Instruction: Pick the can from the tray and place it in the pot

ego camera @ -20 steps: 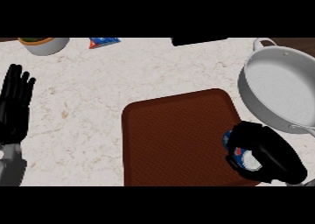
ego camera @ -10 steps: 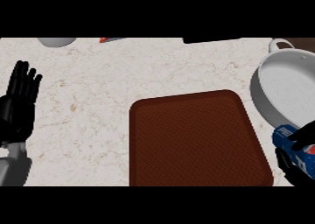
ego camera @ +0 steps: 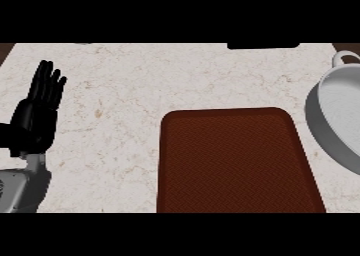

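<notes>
- While the can and the right hand are showing nowhere in the head view, the relation the coming move turns on, which way the can lies from the pot, cannot be read here; nor can the can's long axis, nor whether those fingers are open or closed.
- Nearest, along the counter's front edge, one dark red tray (ego camera: 235, 160) is lying with nothing on it, its long side running front to back.
- At the counter's (ego camera: 139, 80) left edge, the left hand (ego camera: 37, 117) is resting open, fingers straight and pointing away toward the far edge, holding nothing, well apart from the tray.
- At the right edge, one grey pot (ego camera: 322, 120) is sitting just beside the tray's far right corner, partly cut off by the view, with a handle (ego camera: 347, 57) at its far side; the part of its inside that shows is holding nothing.
- Judging by the task, the can is off the tray and not yet in the pot, and the pot is lying far nearer the robot's right side than the resting left hand, so the placing is falling to the right arm.
- Count: one tray, one pot, one hand in view, no can in view.
</notes>
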